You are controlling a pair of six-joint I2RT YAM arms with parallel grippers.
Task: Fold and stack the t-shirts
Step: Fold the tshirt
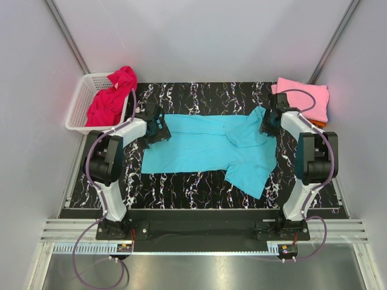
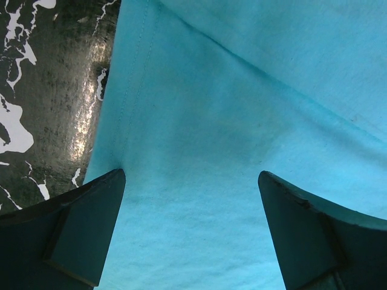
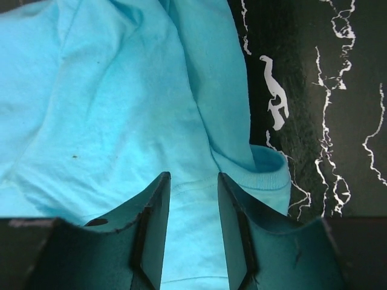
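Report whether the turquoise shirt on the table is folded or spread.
Partly folded: the turquoise short-sleeved cloth t-shirt lies flat across the black marbled table, only its right end creased and bunched.

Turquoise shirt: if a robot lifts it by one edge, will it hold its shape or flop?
Probably floppy: the shirt lies in soft creases, with its collar end rumpled over itself. Likely light too, since the cloth looks thin and flat on the table. Pushed, it would more likely bunch up than slide in one piece.
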